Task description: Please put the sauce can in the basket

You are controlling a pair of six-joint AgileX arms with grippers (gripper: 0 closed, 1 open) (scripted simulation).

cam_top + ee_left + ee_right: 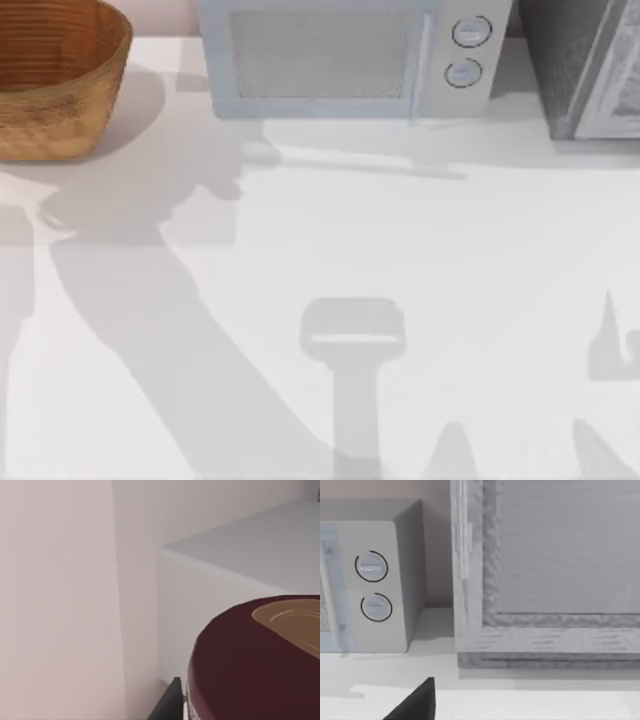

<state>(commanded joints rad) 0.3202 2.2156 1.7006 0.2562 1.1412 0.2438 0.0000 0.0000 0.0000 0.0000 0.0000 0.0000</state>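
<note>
Table: our white table [420,300] carried long arm shadows; we took the basket as landmark for everything below.
Microwave: the pale microwave [345,55] stood to the right of the basket along the back edge, its two dials [470,50] on the side away from the basket.
Grey cabinet: a grey framed appliance [590,65] stood further right again, well apart from the basket.
Basket: the wicker basket [55,85] sat at the table's back left corner; what we saw of its ribbed inside held nothing, though part lay beyond the top view's edge.
Sauce can: in our left wrist view the sauce can [250,670] loomed very near the camera, maroon top up with a golden inset, so its axis looked upright; we judged it was carried in the air by our left arm.
Left gripper: one dark finger [167,702] touched the can's side; we judged the jaws were pinching the can.
Key relation: we could not tell which way the basket lay from the can, since the wrist view faced the wall and a white box top [260,555]; our left arm was surely the nearer.
Right gripper: parked far from the basket, facing microwave and cabinet; one dark fingertip [417,702] showed, and we could not tell its spread.
</note>
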